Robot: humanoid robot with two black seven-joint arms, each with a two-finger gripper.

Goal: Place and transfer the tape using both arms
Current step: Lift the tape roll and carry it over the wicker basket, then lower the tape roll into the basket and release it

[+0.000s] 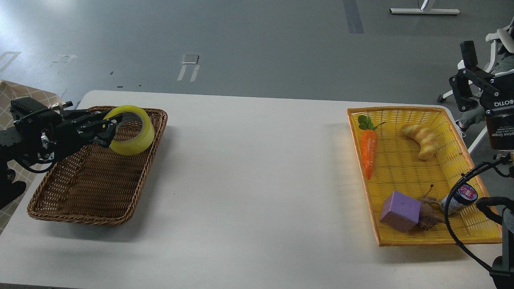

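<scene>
Nearby, tape [131, 130] over brown wicker basket [80, 188], carrot [368, 150] in far yellow basket [474, 168]

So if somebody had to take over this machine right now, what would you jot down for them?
Left tool: shut on the tape, fingers hooked through its core, holding it tilted over the far end of the brown wicker basket.
Right tool: raised off the table's right edge, holding nothing; fully open.
Yellow basket: holds a carrot, bread, purple block and other small items; no tape.
Done: tape is gripped.
Left: whether it is being picked up or set down is unclear; no handover between arms is visible.
</scene>
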